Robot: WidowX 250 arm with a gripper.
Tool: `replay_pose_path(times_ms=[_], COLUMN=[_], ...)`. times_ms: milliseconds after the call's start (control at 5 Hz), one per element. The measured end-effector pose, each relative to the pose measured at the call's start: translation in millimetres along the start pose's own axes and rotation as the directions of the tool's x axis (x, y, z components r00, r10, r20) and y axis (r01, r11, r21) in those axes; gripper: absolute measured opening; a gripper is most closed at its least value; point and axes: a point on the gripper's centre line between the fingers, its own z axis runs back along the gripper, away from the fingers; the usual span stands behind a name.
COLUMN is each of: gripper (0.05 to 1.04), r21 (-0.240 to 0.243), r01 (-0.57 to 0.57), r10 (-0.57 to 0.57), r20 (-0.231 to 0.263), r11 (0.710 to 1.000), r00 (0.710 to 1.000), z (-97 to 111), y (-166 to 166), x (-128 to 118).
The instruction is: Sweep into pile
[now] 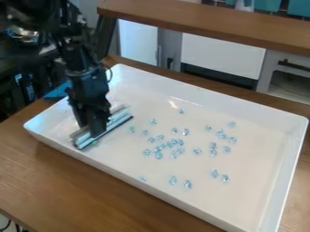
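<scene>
The black two-finger gripper (94, 130) is clamped near the middle of a stiff-looking, probably light silver bar (120, 118), a sensible hold. Small clear-blue glassy beads (185, 132), slippery I'd guess, lie scattered beside the gripper in a shallow white rectangular tray (158, 195) on the brown wooden counter (72, 181), white cabinets (221, 55) behind.

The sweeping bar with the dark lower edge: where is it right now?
In the camera view, the sweeping bar is inside the white tray, toward the picture's left, directly beneath the gripper, with most of the clear gems to its right.
</scene>
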Motion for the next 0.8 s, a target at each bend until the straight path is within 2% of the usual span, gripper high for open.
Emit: replay_pose_path(times_ms=[200, 600, 800], gripper=[0.366, 0.366, 0.366], r21=[-0.013, 0.000, -0.050], r01=[-0.016, -0.009, 0.004], r10=[0.016, 0.009, -0.004], r20=[0.004, 0.022, 0.002], r11=[1.000, 1.000, 0.999], r00=[1.000, 1.000, 1.000], z=[-5.0, -8.8, -8.8], y=[-17.5, -37.9, -70.3], x=[2.1, 7.5, 5.8])
